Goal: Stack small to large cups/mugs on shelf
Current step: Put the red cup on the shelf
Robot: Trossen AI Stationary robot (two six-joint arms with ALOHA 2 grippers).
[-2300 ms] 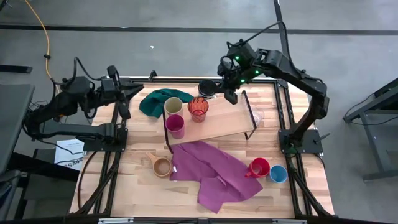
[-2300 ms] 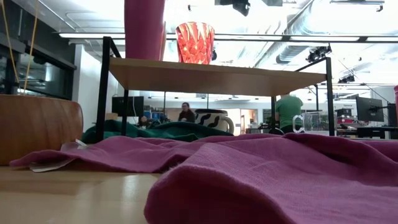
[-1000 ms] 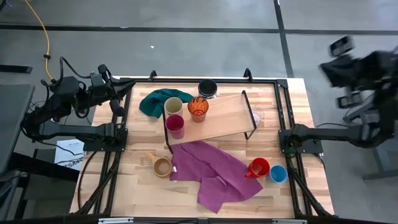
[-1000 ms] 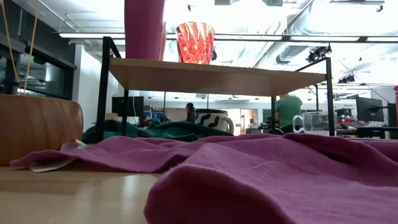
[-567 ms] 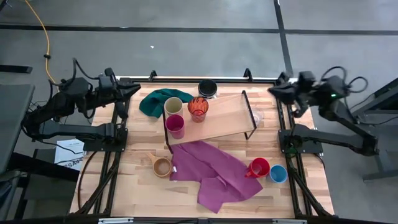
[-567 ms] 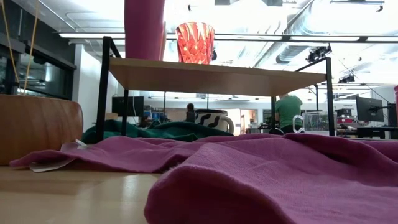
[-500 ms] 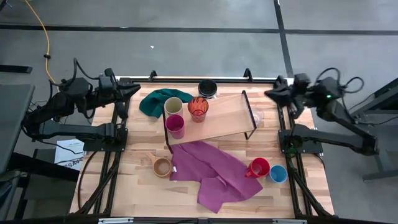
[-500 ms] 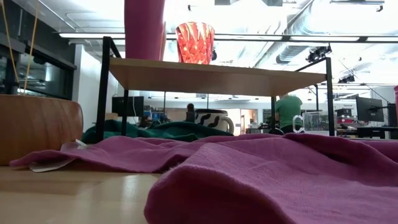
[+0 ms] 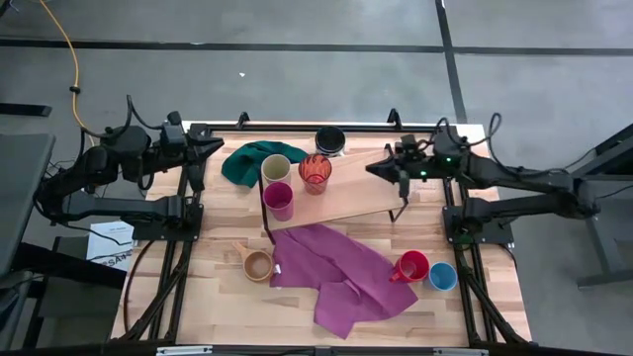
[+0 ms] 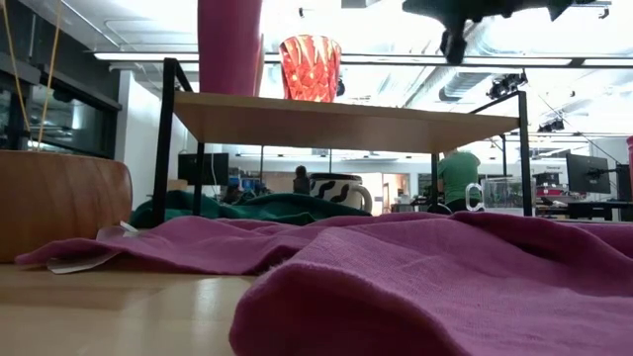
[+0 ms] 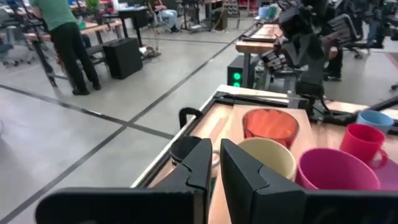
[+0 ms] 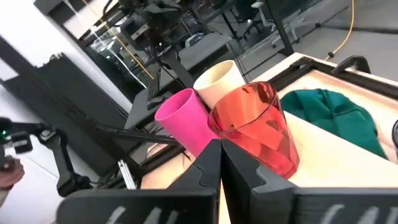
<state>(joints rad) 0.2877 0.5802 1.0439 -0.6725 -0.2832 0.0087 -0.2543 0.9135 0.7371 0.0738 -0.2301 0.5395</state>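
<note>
right gripper (image 9: 374, 167) hovers clenched and empty over the shelf (image 9: 356, 193); the red cup (image 9: 315, 171) stands at its nine o'clock. swinging further that way could topple it. left gripper (image 9: 213, 144) waits, nearly closed, empty.

Glossy translucent red cup (image 12: 256, 127) on a smooth light-wood shelf (image 9: 351, 188); matt purple cloth (image 9: 341, 272) nearby.

We see the right gripper (image 9: 374, 167) back over the table, above the right half of the shelf (image 9: 346, 198), fingers closed and empty. A second ago its arm is swung out wide, clear of the table's right side; half a second ago it is just reaching the right edge. In the low view the gripper (image 10: 452, 42) now hangs above the shelf where only ceiling showed before.
</note>
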